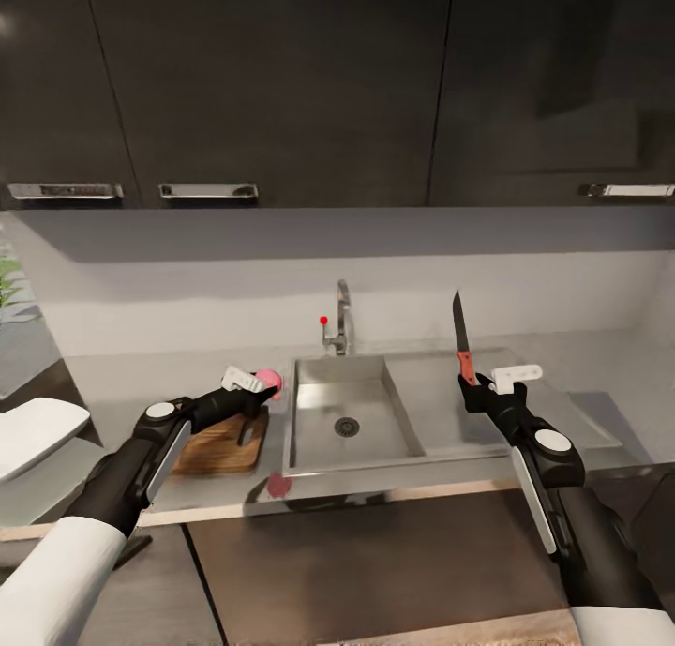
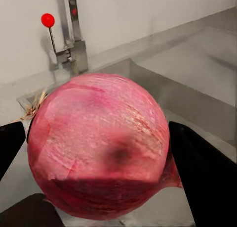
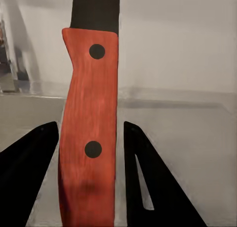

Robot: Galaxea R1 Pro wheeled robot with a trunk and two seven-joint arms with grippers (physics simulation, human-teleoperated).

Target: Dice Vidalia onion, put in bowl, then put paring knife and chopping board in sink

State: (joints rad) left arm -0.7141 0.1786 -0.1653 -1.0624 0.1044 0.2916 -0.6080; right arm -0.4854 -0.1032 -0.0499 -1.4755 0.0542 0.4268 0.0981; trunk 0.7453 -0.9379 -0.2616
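My left gripper point(image 1: 261, 386) is shut on the Vidalia onion point(image 1: 270, 380), a round pink-red bulb, and holds it just above the far right corner of the chopping board point(image 1: 220, 444), left of the sink point(image 1: 319, 430). In the left wrist view the onion point(image 2: 98, 148) sits between two dark fingers point(image 2: 202, 177). To the right of the sink my right gripper point(image 1: 478, 390) is shut on the paring knife point(image 1: 462, 341), which stands upright with its dark blade pointing up. Its red-orange handle point(image 3: 89, 128) shows between the fingers point(image 3: 29, 172). A white dish, the bowl point(image 1: 37, 428) by its look, lies at the far left edge.
The chrome tap point(image 1: 342, 323) with a red knob point(image 1: 323, 320) rises behind the sink. The grey countertop point(image 1: 562, 383) stretches to both sides, with a draining surface right of the basin. Dark wall cabinets point(image 1: 281, 83) hang overhead. A dark drain point(image 1: 347, 427) lies in the basin.
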